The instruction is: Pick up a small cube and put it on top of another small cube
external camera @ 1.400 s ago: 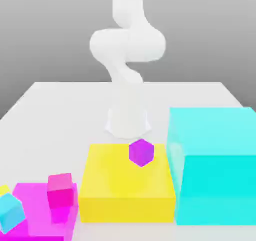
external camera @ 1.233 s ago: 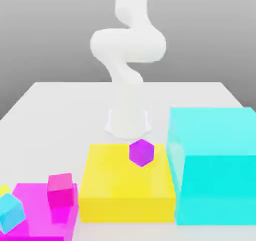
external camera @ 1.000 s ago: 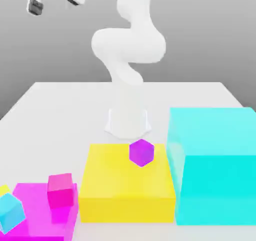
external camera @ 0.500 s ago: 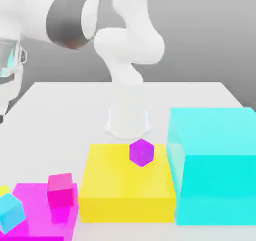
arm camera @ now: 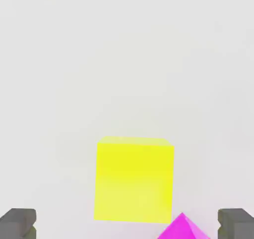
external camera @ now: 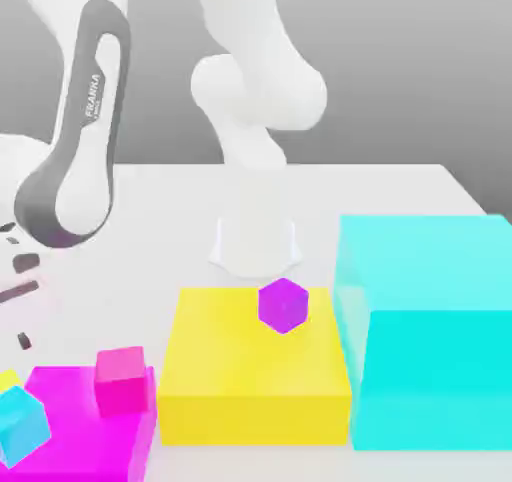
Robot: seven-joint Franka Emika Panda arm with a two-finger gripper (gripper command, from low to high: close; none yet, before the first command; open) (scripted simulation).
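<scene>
Item: small yellow cube (arm camera: 134, 178), matte, flat on the white tabletop (external camera: 150, 220), just beside a corner of the flat magenta slab (external camera: 75, 420).

Orientation: a cube, so no long axis. In the hand view its side faces stand square to the line between the tool's fingertips (arm camera: 18, 224), so no wrist turn looks needed.

Tool (arm camera: 126, 225): jaws spread wide, holding nothing, with the yellow cube lying between the fingertips' line of approach.

Change: a second ago the white robot arm (external camera: 80, 120) stood folded high over its base. It has since swung down toward the magenta slab's side of the tabletop. None of the cubes has shifted. Judged meaning: the reach for a pick is under way, the yellow cube is the likely choice, and the grasp is not yet made.

Also near the landmark:
- small pink cube (external camera: 120, 380), on the magenta slab
- small cyan cube (external camera: 20, 425), tilted, at the slab's near edge
- broad yellow slab (external camera: 250, 380), touching the magenta slab on the exterior view's right and carrying a small purple cube (external camera: 283, 305)
- large cyan block (external camera: 430, 340), beyond the yellow slab, well apart from the magenta slab
</scene>
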